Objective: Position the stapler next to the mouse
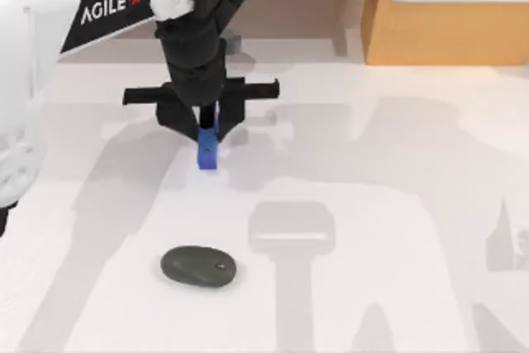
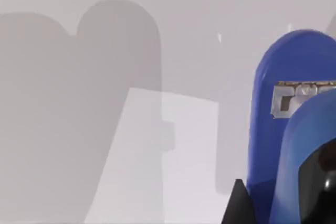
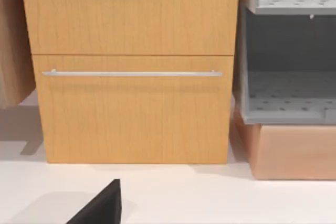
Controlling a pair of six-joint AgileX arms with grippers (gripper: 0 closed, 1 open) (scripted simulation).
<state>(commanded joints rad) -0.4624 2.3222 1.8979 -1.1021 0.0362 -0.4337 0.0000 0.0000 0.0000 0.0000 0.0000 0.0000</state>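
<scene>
Clearly, the left arm carries the stapler while the mouse waits nearer the front of the table.

Leftmost in the top view, my left arm reaches over the table, its black two-fingered left hand (image 1: 207, 126) clamped on the small narrow bright-blue plastic stapler with a black upper part (image 1: 207, 150), whose front end pokes out below the fingers; it appears lifted clear of the smooth white table (image 1: 397, 204), judged ready for carrying. In the left wrist view the stapler (image 2: 273, 129) shows a rounded glossy nose and a metal plate. Toward the front, well apart, the dark grey-green smooth oval computer mouse (image 1: 198, 266) lies flat, space free beside it. Right of these stands a light wooden cabinet with a metal bar handle (image 3: 131, 103), seen past a dark edge of my right hand; whether it is open I cannot tell.
</scene>
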